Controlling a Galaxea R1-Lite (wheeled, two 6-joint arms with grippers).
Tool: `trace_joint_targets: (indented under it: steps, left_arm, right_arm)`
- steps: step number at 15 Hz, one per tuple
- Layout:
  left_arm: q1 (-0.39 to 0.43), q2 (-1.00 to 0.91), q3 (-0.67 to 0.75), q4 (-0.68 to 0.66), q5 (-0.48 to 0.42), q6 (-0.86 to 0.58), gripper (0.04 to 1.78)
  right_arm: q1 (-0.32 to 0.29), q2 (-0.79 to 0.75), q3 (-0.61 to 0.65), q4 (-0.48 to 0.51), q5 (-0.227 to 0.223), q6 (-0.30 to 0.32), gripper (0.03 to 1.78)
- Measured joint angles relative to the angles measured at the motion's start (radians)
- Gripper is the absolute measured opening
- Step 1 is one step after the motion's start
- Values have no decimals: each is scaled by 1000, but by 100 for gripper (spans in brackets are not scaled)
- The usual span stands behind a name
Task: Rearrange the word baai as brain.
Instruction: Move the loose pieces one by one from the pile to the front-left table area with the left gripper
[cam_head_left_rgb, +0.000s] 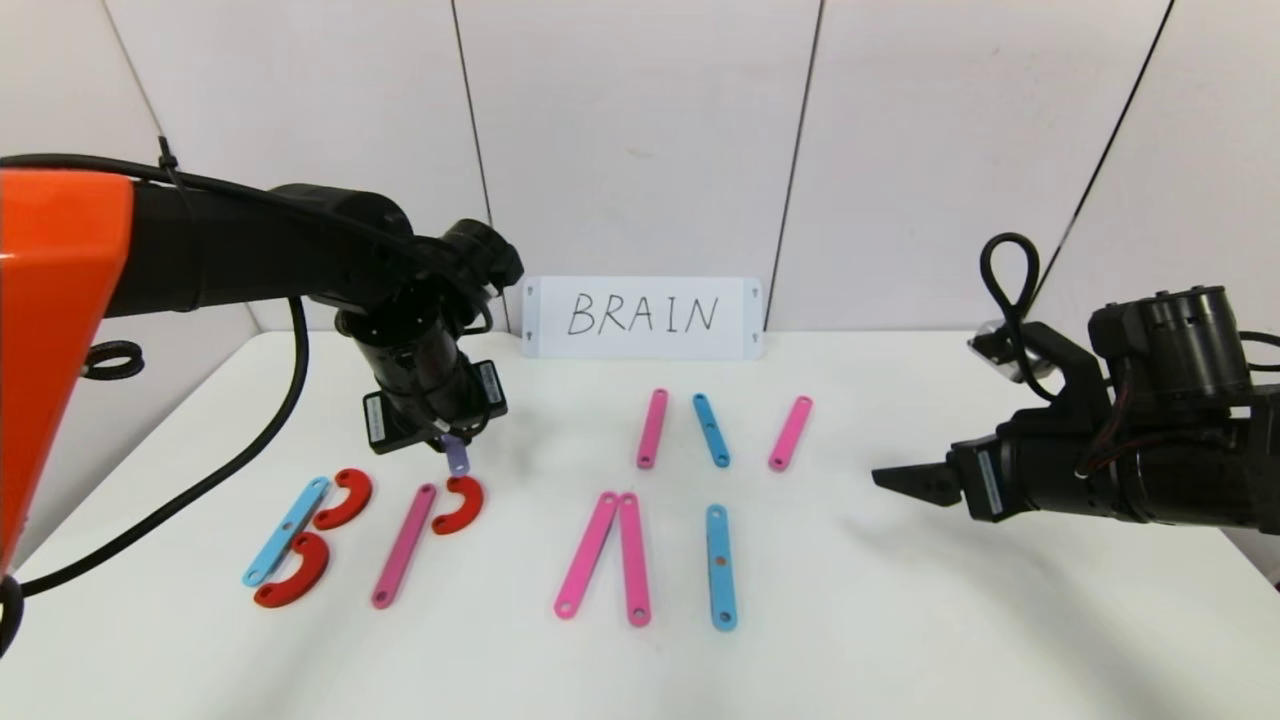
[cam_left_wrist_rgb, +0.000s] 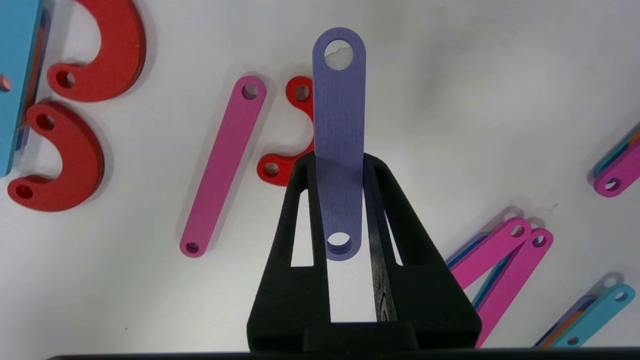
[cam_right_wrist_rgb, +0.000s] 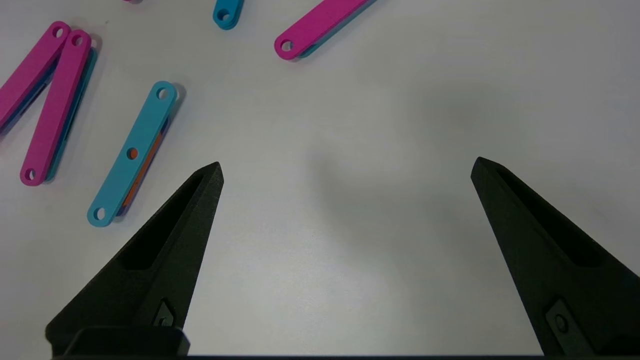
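Flat plastic letter pieces lie on the white table. At left a blue bar (cam_head_left_rgb: 286, 529) with two red curves (cam_head_left_rgb: 344, 498) forms a B. Beside it lie a pink bar (cam_head_left_rgb: 404, 545) and a red curve (cam_head_left_rgb: 460, 504). My left gripper (cam_head_left_rgb: 452, 445) is shut on a short purple bar (cam_left_wrist_rgb: 339, 140) and holds it above that red curve (cam_left_wrist_rgb: 295, 145). Two pink bars (cam_head_left_rgb: 610, 557) meet at their tops. A blue bar (cam_head_left_rgb: 720, 565) lies to their right. My right gripper (cam_right_wrist_rgb: 345, 167) is open and empty, low at the right.
The white card with handwritten BRAIN (cam_head_left_rgb: 642, 317) stands against the back wall. A pink bar (cam_head_left_rgb: 652, 428), a blue bar (cam_head_left_rgb: 711, 430) and a pink bar (cam_head_left_rgb: 790, 433) lie in a row behind the letters. Bare table lies under the right gripper.
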Motion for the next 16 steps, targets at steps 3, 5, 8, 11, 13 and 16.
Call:
trace_joint_targets:
  steps: [3,5,8,11,13,16]
  left_arm:
    - [-34,-33,75,-3,36,-118,27]
    - [-50,-51,124,-7,41,-152,27]
    - [-81,-77,211,-33,46,-199,27]
    - [-101,-107,312,-106,49,-210,27]
    - [-104,-123,374,-164,51,-211,27]
    - [-109,-138,448,-212,50,-212,27]
  right_arm:
    - [-5,-12,1,0,0,1,174]
    - [-5,-16,1,0,-1,1,174]
    - [-6,-19,1,0,-1,0,174]
    - [-6,-19,1,0,-1,0,174]
    - [-5,-19,1,0,-1,0,174]
    - [-5,-16,0,0,-1,0,174]
